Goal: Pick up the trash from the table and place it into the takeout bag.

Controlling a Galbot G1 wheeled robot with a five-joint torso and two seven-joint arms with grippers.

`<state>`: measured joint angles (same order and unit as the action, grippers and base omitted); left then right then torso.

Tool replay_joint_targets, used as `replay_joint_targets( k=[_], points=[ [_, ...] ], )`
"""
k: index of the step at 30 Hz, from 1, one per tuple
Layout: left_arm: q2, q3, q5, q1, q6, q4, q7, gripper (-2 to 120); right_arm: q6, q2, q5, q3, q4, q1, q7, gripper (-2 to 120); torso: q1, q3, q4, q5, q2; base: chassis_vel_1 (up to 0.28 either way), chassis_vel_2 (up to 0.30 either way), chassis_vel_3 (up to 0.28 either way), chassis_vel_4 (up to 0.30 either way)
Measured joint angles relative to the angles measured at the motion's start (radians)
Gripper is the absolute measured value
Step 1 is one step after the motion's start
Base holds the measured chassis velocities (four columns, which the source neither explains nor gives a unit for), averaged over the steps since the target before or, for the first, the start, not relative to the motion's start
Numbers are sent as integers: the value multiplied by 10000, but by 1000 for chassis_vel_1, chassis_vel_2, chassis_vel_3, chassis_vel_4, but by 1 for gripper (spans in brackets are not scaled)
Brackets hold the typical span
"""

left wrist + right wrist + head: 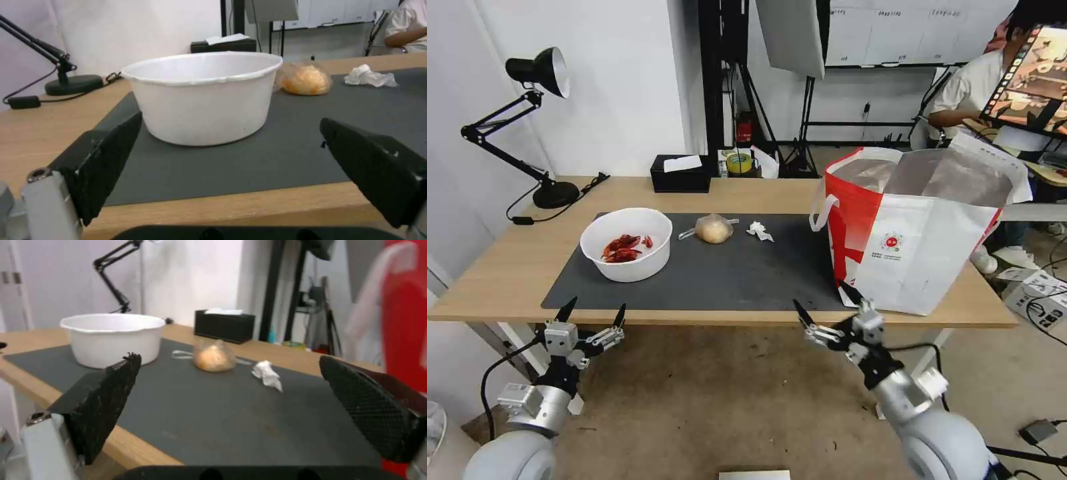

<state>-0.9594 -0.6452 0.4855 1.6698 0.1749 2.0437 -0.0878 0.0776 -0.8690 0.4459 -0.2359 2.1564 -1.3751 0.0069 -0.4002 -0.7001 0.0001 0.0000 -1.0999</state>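
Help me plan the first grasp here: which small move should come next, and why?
Probably move the right tool left and forward over the mat, toward the tissue and bagged lump. It hangs open near the table edge, both sit ahead of it, and nothing is held. The left tool, open, is in front of the white bowl.

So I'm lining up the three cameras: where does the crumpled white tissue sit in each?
Head view: crumpled white tissue on the dark mat, between bagged lump and takeout bag.
Left wrist view: tissue far across the mat.
Right wrist view: tissue mid-mat.
Shared landmark: the bagged lump beside it.
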Motion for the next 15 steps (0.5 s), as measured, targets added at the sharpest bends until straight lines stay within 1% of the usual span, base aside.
replay_joint_targets(
  k=[2,4,5,8,9,10,13,14,15],
  points=[
    [-9,-14,-11,1,0,7,0,100,-248,605,370,549,-78,784,235,100,0,0,-1,-1,0,0,0,0,0],
    [-31,-13,-14,0,0,8,5,100,-323,745,474,728,-137,1055,298,100,0,0,-1,0,0,0,0,0,0],
    [-86,-10,-35,1,-1,7,1,100,-447,932,674,1088,-300,1628,413,100,0,0,-2,-1,0,0,0,0,0],
    [-123,1,-72,17,-1,7,-6,100,-541,996,825,1371,-435,2079,478,100,0,0,-3,1,0,0,0,0,0],
    [-152,21,-137,80,0,5,-12,100,-732,1032,1140,1920,-690,2892,624,100,0,0,-1,-1,0,0,0,0,0],
    [-152,21,-137,80,0,5,-12,100,-732,1032,1140,1920,-690,2892,624,100,0,0,-1,-1,0,0,0,0,0],
    [-149,49,-186,112,22,-15,-18,100,-1057,933,1551,2949,-1267,4208,960,100,0,0,-1,-2,0,0,0,0,0],
    [-149,49,-186,112,22,-15,-18,100,-1057,933,1551,2949,-1267,4208,960,100,0,0,-1,-2,0,0,0,0,0],
    [-143,54,-186,97,24,-15,-26,100,-1199,836,1638,3324,-1504,4633,1149,100,0,0,0,0,0,0,0,0,0]
  ],
)
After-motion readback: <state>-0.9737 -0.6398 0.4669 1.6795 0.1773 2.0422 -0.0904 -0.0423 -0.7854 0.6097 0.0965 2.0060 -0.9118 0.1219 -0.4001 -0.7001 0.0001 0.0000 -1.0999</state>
